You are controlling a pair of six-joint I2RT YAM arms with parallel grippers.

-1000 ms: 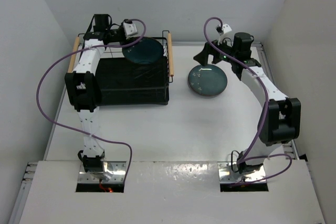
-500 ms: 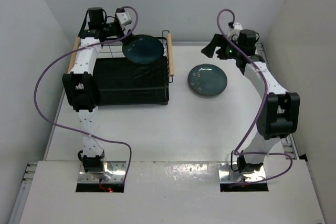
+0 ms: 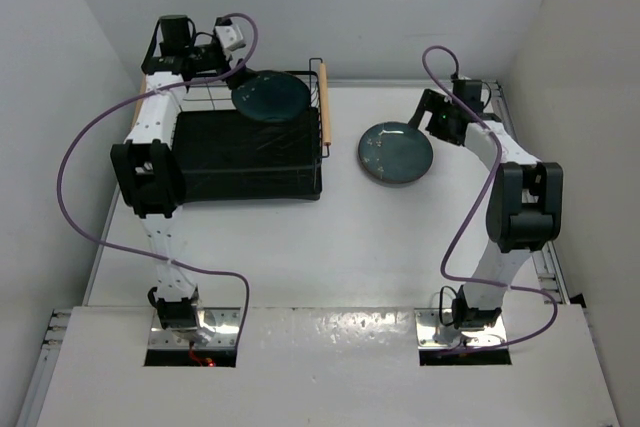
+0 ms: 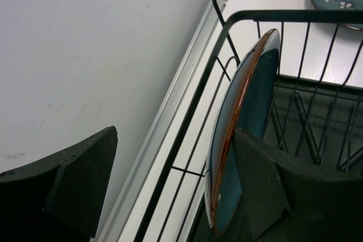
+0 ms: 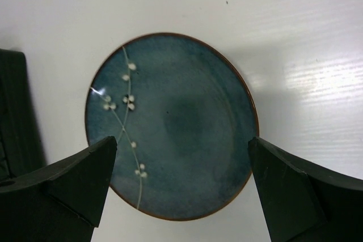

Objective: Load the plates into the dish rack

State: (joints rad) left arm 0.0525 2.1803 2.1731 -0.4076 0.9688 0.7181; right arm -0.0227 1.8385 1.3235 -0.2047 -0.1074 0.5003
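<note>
Standing plate [image 4: 252, 94]: on edge inside the dish rack [image 3: 250, 159], at its far end, close to the far wire wall, leaning slightly.
Left gripper [image 4: 176, 140]: at the rack's far end, jaws apart. One finger is just beside the plate's face and the other well clear of it. Whether the near finger touches cannot be told.
Flat plate [image 5: 170, 123]: lying face up on the table [image 3: 330, 247], right of the rack and apart from its wooden handle [image 3: 323, 107].
Right gripper [image 5: 182, 140]: above the flat plate, jaws wide apart, fingertips at either side of its rim in the wrist view.
</note>
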